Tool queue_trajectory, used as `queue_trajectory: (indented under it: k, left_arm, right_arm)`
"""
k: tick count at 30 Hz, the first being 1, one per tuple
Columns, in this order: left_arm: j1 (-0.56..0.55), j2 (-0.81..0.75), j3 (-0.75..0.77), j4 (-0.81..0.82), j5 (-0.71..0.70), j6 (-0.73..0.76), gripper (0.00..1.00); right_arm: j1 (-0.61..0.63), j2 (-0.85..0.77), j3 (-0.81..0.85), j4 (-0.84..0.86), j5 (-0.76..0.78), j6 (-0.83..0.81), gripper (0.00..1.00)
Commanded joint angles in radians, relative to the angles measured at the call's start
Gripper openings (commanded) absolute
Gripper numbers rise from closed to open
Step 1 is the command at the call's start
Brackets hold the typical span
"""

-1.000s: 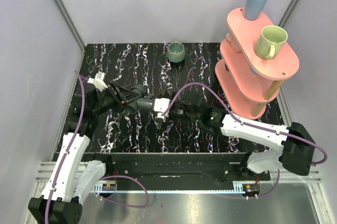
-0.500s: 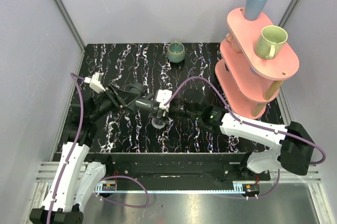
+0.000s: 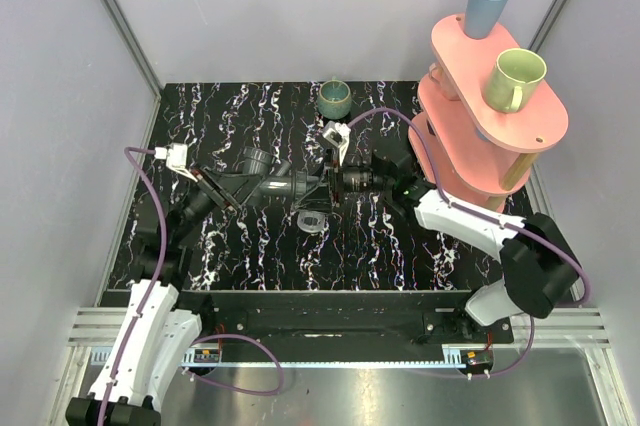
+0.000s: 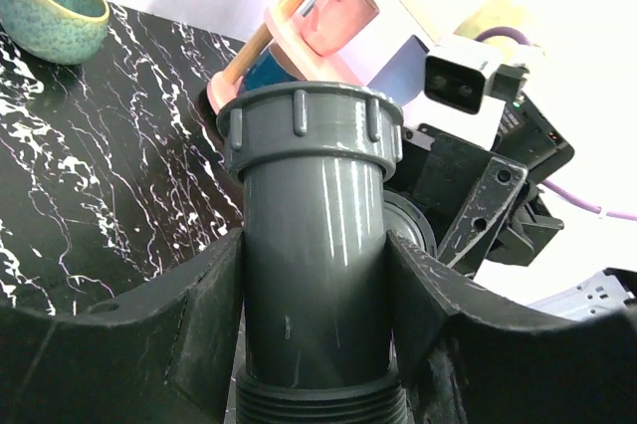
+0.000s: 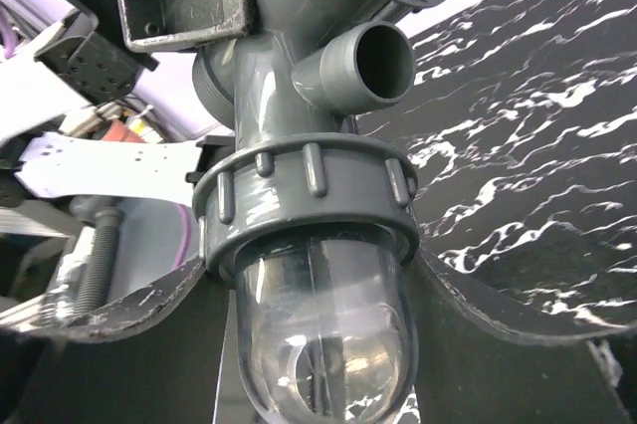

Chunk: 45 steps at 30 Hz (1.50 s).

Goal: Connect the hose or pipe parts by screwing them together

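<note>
R gripper (image 5: 318,290) is re-clamping the clear connector (image 5: 323,344) (wrist freshly rotated). L gripper (image 4: 317,265) is pinching the grey elbow (image 4: 311,170). Probably taking another screwing turn.

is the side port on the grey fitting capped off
No, the right wrist view shows the side port on the grey fitting as an open hollow tube, nothing covering its mouth.

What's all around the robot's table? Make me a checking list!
Surface: black marbled table.
Job's things: grey pipe fitting; clear connector sits in its ribbed collar, tightness unclear.
Clutter: green cup at the back; pink rack with blue cup and green mug.
Grippers: left gripper clamps the fitting; right gripper flanks the connector, grip unclear.
Cables: purple cables loop along both arms.
Surroundings: pale walls.
</note>
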Motion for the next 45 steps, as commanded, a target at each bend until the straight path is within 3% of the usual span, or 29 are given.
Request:
queue_trajectory:
  k: [1,4,6,9,17,23,31,45]
  left_arm:
    - [-0.014,-0.031,0.015,0.191,0.166,0.025,0.0]
    - [-0.015,-0.02,0.068,0.035,0.095,0.013,0.0]
    - [-0.014,-0.002,0.122,-0.044,0.043,0.014,0.0]
    - [-0.014,0.032,0.185,-0.156,0.015,-0.018,0.0]
    - [-0.014,0.169,0.36,-0.477,0.006,-0.107,0.0]
    - [-0.014,0.218,0.395,-0.593,0.021,-0.143,0.0]
    - [-0.014,0.247,0.421,-0.658,0.043,-0.145,0.0]
    - [-0.014,0.264,0.447,-0.722,0.031,-0.072,0.0]
  right_arm:
    - [-0.055,-0.003,0.045,0.122,-0.001,0.297,0.54]
    - [-0.055,-0.067,0.022,0.051,0.056,0.19,0.83]
    - [-0.057,-0.106,0.007,-0.035,0.088,0.052,0.94]
    - [-0.057,-0.193,-0.041,-0.082,0.145,-0.133,1.0]
    - [-0.02,-0.356,-0.065,-0.206,0.228,-0.593,1.0]
    - [0.168,-0.388,-0.069,-0.271,0.392,-0.977,1.0]
    - [0.294,-0.298,-0.016,-0.338,0.561,-1.126,0.97]
    - [0.342,-0.201,0.027,-0.374,0.713,-1.163,0.83]
